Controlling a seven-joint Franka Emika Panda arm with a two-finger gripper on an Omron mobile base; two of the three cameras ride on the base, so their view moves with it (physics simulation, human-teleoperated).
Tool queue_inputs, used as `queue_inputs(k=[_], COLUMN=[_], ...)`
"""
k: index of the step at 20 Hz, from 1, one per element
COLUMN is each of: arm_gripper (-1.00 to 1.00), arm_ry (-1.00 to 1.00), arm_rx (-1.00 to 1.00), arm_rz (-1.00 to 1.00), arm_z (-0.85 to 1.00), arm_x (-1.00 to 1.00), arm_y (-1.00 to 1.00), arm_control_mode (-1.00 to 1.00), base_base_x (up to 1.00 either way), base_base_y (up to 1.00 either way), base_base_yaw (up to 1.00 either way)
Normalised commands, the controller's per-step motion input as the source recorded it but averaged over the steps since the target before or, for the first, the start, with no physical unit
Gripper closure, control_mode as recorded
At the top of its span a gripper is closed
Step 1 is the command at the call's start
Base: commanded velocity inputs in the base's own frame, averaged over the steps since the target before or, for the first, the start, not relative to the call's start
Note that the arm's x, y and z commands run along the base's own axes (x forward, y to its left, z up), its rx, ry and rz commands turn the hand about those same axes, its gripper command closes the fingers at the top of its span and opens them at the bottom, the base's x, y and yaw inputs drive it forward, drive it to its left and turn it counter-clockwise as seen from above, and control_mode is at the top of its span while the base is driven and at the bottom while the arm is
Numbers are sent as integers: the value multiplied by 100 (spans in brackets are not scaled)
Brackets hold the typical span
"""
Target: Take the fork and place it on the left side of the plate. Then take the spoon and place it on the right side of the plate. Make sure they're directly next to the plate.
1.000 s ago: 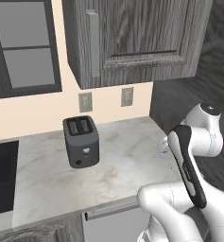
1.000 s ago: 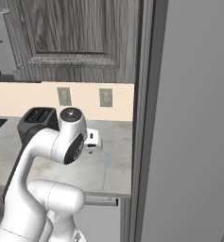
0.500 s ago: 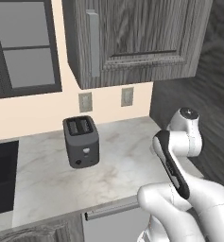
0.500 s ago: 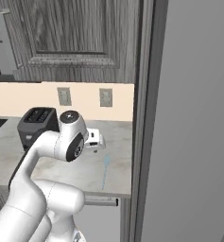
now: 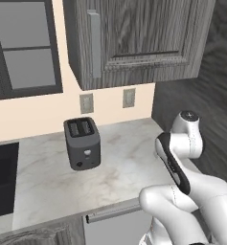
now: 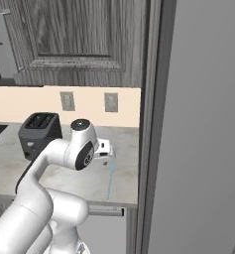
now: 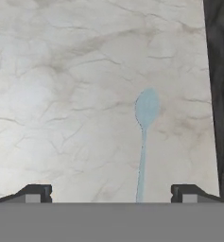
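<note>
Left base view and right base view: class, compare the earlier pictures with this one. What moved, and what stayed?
The arm lowered and reached out over the counter, bringing the hand closer to the spoon. The end effector remains open, holding nothing. The toaster and pale blue spoon lie where they were.

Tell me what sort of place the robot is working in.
A rendered home kitchen, most likely: a pale marbled stone counter holds a dark grey two-slot toaster, dark wood-grain wall cabinets hang above, and a thin light-blue spoon lies on the counter near its right end.
</note>
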Motion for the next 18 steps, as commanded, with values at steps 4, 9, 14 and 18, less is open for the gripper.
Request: queue_inputs(k=[4,9,14,18], arm_gripper=[-100,-100,-100,-100], arm_ry=[14,11,4,0], arm_rx=[0,0,0,0], arm_rz=[-3,-4,-4,-7], arm_z=[-6,-14,-27,-35], arm_x=[0,0,0,-10], arm_y=[-6,-4,-8,-8], arm_control_mode=[-100,-100,-100,-100], base_base_x=[0,0,0,0], base_base_y=[0,0,0,0], base_base_yaw=[0,0,0,0])
